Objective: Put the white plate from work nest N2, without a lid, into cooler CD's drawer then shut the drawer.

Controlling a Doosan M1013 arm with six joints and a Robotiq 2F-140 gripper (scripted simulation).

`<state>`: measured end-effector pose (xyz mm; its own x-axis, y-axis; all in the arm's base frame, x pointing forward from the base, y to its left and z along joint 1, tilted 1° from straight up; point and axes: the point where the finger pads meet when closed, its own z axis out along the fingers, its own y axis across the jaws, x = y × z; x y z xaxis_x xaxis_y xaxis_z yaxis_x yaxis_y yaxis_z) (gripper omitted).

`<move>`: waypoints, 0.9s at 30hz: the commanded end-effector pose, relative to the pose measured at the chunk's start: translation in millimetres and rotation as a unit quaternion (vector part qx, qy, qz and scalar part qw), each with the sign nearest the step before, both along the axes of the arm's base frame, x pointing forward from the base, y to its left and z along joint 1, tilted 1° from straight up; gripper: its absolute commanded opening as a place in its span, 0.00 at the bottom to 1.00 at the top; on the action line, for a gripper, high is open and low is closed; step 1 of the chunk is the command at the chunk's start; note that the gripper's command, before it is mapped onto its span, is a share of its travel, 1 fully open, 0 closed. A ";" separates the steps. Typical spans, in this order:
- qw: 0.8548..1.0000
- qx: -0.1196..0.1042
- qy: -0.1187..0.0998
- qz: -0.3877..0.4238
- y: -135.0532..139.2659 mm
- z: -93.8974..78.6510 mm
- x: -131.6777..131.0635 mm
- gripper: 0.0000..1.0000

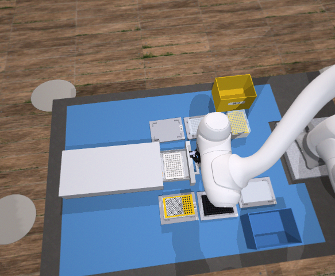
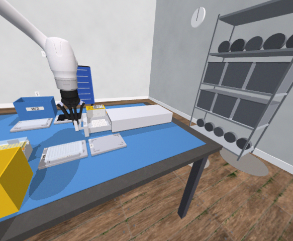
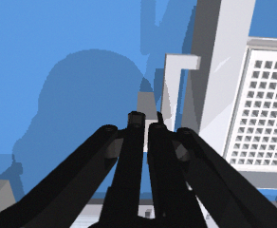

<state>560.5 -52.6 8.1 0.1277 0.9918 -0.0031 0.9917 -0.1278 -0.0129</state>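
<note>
The white plate (image 1: 172, 165) lies flat in the open drawer of the long white cooler (image 1: 111, 169), with its long side across the drawer. It also shows in the wrist view (image 3: 267, 109) and in the exterior view (image 2: 99, 122). The drawer's front panel (image 1: 190, 163) carries a white handle (image 3: 178, 90). My gripper (image 1: 193, 154) is shut and empty, pointing down on the outer side of that handle. Its fingertips (image 3: 144, 119) stand right at the handle; I cannot tell whether they touch it. The gripper also shows in the exterior view (image 2: 76, 126).
An empty grey nest (image 1: 166, 129) and a nest with a clear plate (image 1: 195, 125) lie behind the drawer. A tip box (image 1: 238, 122) and a yellow bin (image 1: 234, 92) stand beyond. A yellow-framed plate (image 1: 178, 206), a black plate (image 1: 216, 207), a white lid (image 1: 256, 192) and a blue bin (image 1: 269, 227) lie in front.
</note>
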 end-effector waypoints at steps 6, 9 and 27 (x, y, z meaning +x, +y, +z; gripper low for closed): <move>1.000 0.000 0.000 0.000 -0.9 0.0 7.3 0.00; 1.000 0.000 0.000 0.000 -1.4 0.0 11.3 0.00; 1.000 0.000 0.000 0.000 -4.1 -0.3 32.2 0.00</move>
<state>590.9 -56.5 7.7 0.1277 0.9918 -0.0031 0.9917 -0.1278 -0.0129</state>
